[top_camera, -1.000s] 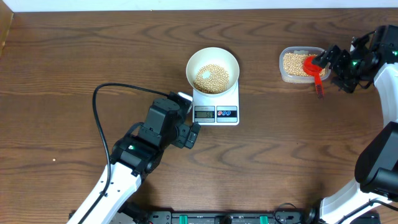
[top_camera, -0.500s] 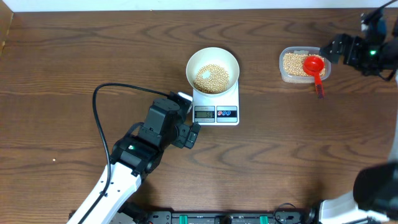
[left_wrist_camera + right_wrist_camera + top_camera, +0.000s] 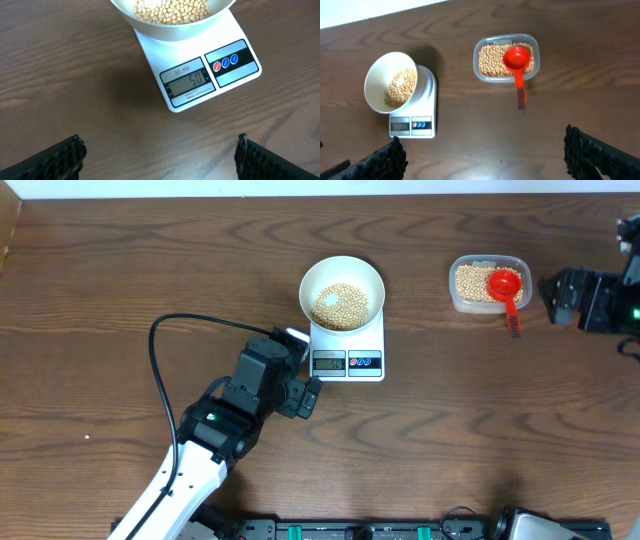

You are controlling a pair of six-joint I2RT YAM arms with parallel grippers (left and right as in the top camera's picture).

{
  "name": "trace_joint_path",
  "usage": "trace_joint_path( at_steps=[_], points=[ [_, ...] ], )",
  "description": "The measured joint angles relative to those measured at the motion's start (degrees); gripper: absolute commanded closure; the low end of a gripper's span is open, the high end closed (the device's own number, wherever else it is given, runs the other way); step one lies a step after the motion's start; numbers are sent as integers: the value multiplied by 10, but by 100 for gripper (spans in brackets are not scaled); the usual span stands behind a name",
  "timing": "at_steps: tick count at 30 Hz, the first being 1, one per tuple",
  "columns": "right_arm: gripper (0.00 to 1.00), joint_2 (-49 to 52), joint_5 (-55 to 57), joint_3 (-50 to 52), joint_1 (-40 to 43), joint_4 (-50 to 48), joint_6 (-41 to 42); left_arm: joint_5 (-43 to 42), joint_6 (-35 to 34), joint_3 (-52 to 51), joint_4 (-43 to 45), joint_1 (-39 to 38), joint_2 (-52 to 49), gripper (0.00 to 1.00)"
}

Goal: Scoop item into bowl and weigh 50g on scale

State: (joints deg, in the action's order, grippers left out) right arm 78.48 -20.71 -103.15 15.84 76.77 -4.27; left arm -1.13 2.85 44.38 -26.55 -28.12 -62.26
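Both hands point(image 3: 159, 146) point(image 3: 482, 142) apart from the bowl point(image 3: 311, 276)

Dark brown wood-grain table point(image 3: 450, 410) across the whole overhead view, edged at 12 o'clock by a narrow pale strip point(image 3: 300, 188) and at the 10 o'clock corner by a sliver of light tan board point(image 3: 8, 230). At 2 o'clock, a clear rounded-rectangular plastic tub point(image 3: 453, 285), lidless, flat on the table. Within it, toward its 3 o'clock side, the round cup of a red scoop point(image 3: 506, 282), opening upward. Handle out over the rim at the tub's 5 o'clock, darker ribbed end over bare wood just beside the wall.
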Motion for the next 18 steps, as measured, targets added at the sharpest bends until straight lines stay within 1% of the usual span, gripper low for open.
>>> trace_joint_path(
  at_steps=[7,18],
  points=[
    [1,-13,17,0,0,61,-3,0,0,0,0,0,0,3],
    [1,-13,19,0,0,64,-4,0,0,0,0,0,0,3]
  ],
)
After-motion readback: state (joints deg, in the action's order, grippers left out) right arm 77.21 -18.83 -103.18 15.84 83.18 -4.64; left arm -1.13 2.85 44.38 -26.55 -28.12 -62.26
